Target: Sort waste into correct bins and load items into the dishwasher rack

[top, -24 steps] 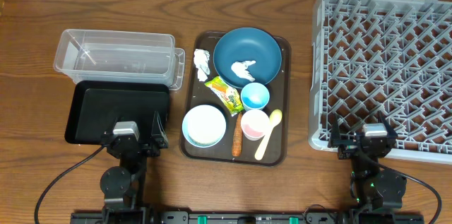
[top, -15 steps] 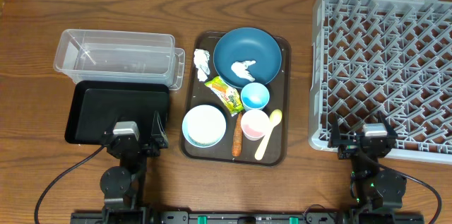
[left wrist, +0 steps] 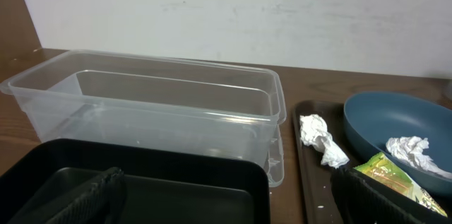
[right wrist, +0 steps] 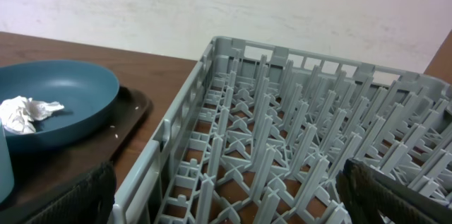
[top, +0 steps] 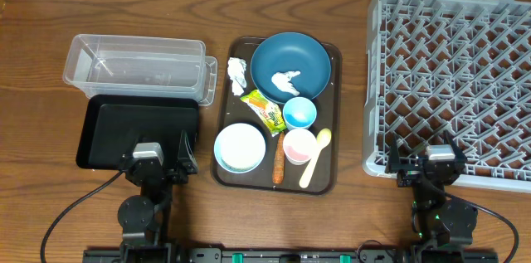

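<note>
By the look of things the task has not yet begun. The clear tub and the black tray hold no waste, and the grey rack on the right of the desk is bare. Everything to be handled lies on the brown serving tray between them. One crumpled tissue sits inside the dark blue bowl and another tissue lies beside it. The snack wrapper and the carrot lie among the white bowl, the light-blue cup, the pink cup and the spoon. The left gripper hovers at the near edge of the black tray and the right gripper at the near edge of the rack. Both are spread wide and hold nothing. All the sorting and all the loading are left to do.
</note>
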You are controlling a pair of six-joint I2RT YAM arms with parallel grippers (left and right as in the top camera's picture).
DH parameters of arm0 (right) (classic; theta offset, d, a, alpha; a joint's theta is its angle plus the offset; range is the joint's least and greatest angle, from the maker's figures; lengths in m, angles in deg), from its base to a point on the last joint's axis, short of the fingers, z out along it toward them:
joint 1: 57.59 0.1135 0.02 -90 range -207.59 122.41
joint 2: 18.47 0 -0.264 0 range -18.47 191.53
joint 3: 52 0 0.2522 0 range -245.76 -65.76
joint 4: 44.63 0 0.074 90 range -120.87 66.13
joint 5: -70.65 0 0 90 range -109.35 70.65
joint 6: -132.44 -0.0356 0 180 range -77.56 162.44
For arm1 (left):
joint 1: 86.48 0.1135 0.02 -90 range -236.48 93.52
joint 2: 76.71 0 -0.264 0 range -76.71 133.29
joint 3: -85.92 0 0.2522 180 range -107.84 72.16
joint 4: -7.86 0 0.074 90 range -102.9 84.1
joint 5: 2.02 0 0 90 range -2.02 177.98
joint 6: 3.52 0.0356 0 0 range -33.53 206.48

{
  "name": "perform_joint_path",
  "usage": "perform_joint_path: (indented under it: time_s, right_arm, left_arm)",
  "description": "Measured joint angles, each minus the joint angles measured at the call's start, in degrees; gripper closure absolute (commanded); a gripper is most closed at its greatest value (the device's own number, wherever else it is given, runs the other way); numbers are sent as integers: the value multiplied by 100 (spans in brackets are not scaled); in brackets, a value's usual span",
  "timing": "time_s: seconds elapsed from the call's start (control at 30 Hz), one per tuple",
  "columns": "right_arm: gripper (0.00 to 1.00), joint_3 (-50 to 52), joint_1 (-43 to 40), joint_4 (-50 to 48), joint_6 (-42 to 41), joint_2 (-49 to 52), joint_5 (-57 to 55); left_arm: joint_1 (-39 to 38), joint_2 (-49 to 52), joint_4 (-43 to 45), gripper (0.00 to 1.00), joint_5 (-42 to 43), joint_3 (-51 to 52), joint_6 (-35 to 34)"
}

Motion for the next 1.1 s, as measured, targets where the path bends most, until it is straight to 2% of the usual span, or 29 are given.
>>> perform_joint_path:
  time_s: [1.1]
  right_arm:
    - [1, 0, 0, -85, -9, 0, 7]
  left_arm:
    - [0, 0, -4, 6, 0, 0, -15]
